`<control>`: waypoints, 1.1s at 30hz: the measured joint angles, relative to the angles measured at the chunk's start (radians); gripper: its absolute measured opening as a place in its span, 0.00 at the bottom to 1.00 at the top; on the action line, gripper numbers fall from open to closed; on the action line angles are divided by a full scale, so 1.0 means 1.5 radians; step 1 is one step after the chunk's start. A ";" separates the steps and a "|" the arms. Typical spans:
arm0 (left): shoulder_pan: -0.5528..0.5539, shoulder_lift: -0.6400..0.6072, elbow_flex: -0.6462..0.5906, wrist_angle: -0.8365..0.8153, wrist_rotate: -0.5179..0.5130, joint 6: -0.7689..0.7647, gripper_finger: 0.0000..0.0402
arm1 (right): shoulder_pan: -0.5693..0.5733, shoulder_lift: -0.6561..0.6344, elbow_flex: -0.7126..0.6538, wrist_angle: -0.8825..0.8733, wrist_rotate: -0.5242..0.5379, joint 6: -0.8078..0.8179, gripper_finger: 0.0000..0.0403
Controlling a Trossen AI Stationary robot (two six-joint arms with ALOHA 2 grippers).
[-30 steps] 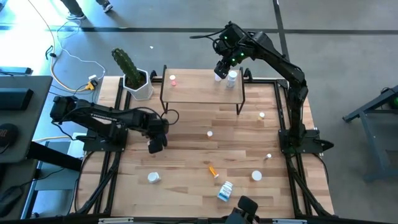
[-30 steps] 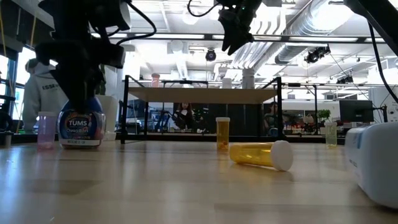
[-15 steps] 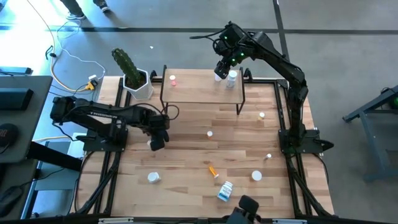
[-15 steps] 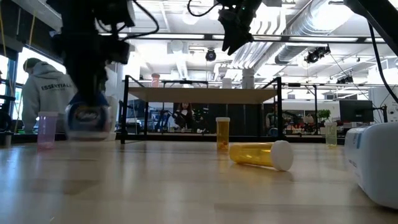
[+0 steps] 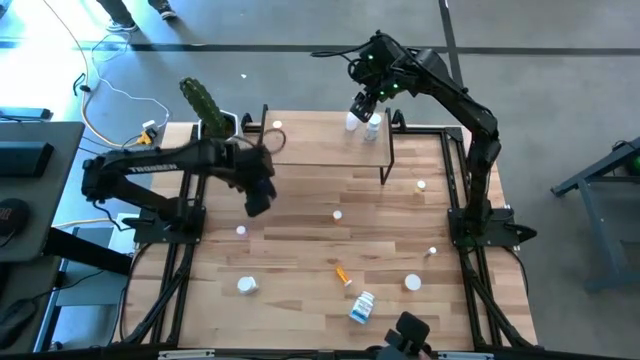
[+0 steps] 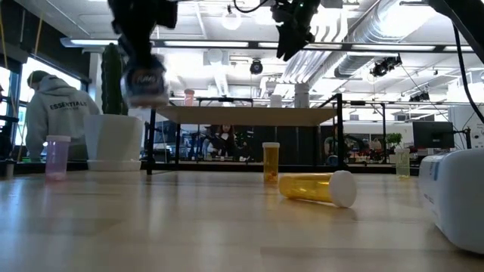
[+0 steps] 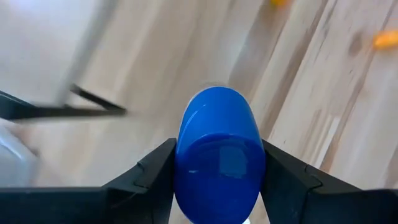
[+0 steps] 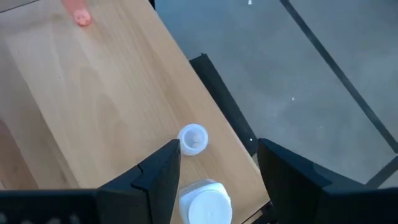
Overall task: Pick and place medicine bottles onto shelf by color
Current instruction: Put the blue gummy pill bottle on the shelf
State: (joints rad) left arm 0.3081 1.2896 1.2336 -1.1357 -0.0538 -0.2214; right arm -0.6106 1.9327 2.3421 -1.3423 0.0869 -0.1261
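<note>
My left gripper (image 5: pixel 258 196) is shut on a blue bottle (image 7: pixel 219 155) and holds it high above the table, in front of the shelf's left end; it also shows in the low view (image 6: pixel 145 79). The shelf (image 5: pixel 325 150) stands at the table's far side. On it stand a pinkish vial (image 5: pixel 277 128), a white bottle (image 8: pixel 205 204) and a small white vial (image 8: pixel 193 138). My right gripper (image 5: pixel 361 103) hovers open and empty above the shelf's right end. An orange bottle (image 5: pixel 343 274) lies on its side on the table. My left gripper pinches the blue bottle's two opposite sides (image 7: pixel 180 158) between its two fingers (image 7: pixel 152 177). The fingers come from above, slanting down. The bottle hangs below them, tilted and lifted clear of the table.
A white pot with a cactus (image 5: pixel 222 135) stands left of the shelf. Loose bottles are on the table: white ones (image 5: pixel 246 285) (image 5: pixel 412 283), a white-and-blue one (image 5: pixel 362 306) lying on its side, small ones (image 5: pixel 337 214) (image 5: pixel 421 185), an orange vial (image 6: pixel 271 162) and a pinkish vial (image 6: pixel 57 156). A person (image 6: pixel 53 121) stands beyond the table.
My left gripper has risen and gone toward the table's far edge and the shelf, carrying the blue bottle from the tabletop to about the height of the shelf top; the bottle has tipped. My right gripper has shifted a little toward the right above the shelf.
</note>
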 joint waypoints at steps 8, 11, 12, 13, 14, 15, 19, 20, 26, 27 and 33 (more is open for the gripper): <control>0.096 0.000 0.132 -0.017 -0.054 0.064 0.43 | 0.000 0.001 0.000 -0.002 0.000 0.011 0.51; 0.128 0.006 0.170 -0.011 -0.084 0.093 0.43 | 0.000 0.001 0.000 -0.002 0.000 0.021 0.51; 0.137 0.011 0.180 -0.011 -0.088 0.098 0.43 | 0.000 0.001 0.000 -0.002 0.000 0.023 0.51; 0.145 0.017 0.189 -0.012 -0.090 0.103 0.43 | 0.000 0.001 0.000 -0.001 0.000 0.026 0.51; 0.152 0.023 0.197 -0.014 -0.091 0.109 0.43 | 0.000 0.001 0.000 -0.001 0.000 0.026 0.51; 0.158 0.030 0.204 -0.014 -0.091 0.116 0.43 | 0.000 0.001 0.000 -0.001 0.000 0.027 0.51; 0.164 0.068 0.216 -0.019 -0.082 0.121 0.43 | 0.000 0.001 0.000 0.000 0.000 0.027 0.51; 0.164 0.079 0.216 -0.021 -0.075 0.124 0.43 | 0.000 0.001 0.000 0.000 0.000 0.027 0.51; 0.166 0.131 0.216 -0.020 -0.068 0.146 0.43 | 0.000 0.002 0.000 0.000 0.000 0.027 0.51; 0.168 0.139 0.216 -0.021 -0.069 0.150 0.43 | 0.000 0.002 0.000 0.000 0.000 0.027 0.51; 0.173 0.166 0.216 -0.020 -0.074 0.174 0.43 | 0.000 0.002 0.000 0.001 0.000 0.027 0.51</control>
State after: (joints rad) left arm 0.5681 1.5393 1.5578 -1.1656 -0.1654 0.0403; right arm -0.6106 1.9350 2.3421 -1.3415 0.0868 -0.0860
